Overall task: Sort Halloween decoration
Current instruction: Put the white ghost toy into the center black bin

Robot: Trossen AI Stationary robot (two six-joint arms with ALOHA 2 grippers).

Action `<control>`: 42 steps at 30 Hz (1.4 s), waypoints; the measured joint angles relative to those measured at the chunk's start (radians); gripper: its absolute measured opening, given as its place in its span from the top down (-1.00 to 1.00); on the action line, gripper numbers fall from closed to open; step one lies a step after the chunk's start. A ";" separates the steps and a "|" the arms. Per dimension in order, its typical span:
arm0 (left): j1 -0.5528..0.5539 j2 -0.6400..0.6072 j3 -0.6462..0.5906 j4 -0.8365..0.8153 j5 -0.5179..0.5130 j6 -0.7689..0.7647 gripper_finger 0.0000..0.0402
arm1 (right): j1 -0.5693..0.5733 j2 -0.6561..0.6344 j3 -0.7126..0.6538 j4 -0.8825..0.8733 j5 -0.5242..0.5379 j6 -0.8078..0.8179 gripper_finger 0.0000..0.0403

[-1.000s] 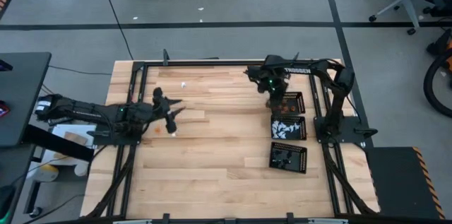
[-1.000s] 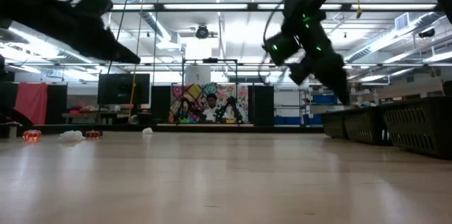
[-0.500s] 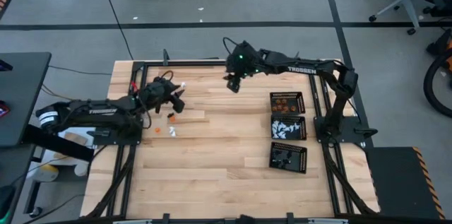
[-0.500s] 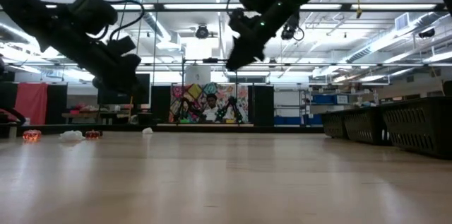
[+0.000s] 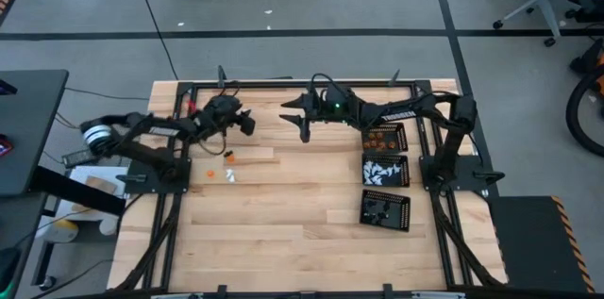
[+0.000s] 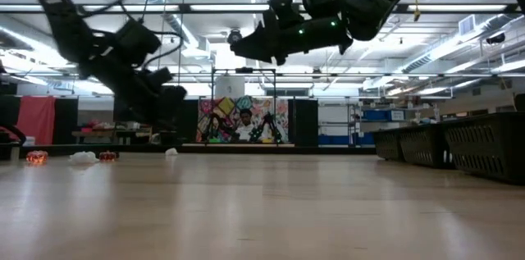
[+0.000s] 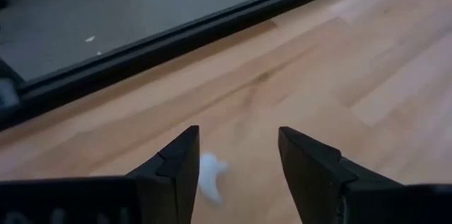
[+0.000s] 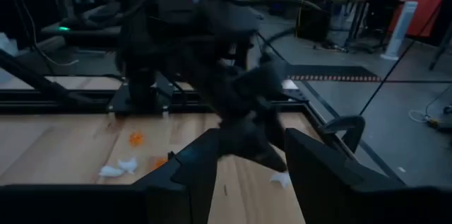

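The Halloween decoration pieces are tiny. Two orange pieces (image 5: 227,157) (image 5: 209,174) and a white one (image 5: 231,175) lie loose on the wooden table at the left. Another white piece (image 7: 210,174) lies on the table near the far edge. My left gripper (image 7: 238,136) (image 5: 247,122) hangs open over it, slanting down, a finger on either side and touching nothing. My right gripper (image 5: 293,118) (image 8: 251,133) is open and empty, held level above the table's far middle and pointing toward the left arm.
Three black perforated trays stand in a column at the right: one with orange pieces (image 5: 384,136), one with white pieces (image 5: 386,170), one with black pieces (image 5: 385,209). A black frame rail (image 7: 176,37) runs along the far edge, just past the left gripper.
My left gripper has gone from above the loose pieces toward the table's far edge and down, ending over the white piece. My right gripper has swung from above the trays toward the table's left and tipped up from pointing down to level.
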 joint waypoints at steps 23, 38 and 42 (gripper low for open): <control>0.042 0.291 0.104 -0.030 0.053 0.007 0.22 | 0.001 0.001 -0.025 0.040 -0.001 0.000 0.16; -0.007 0.236 0.100 -0.116 0.094 0.034 0.73 | -0.007 0.001 -0.025 0.018 -0.001 0.000 0.16; -0.017 0.189 0.099 -0.162 0.123 0.041 0.79 | -0.013 0.001 -0.025 -0.005 0.043 0.000 0.16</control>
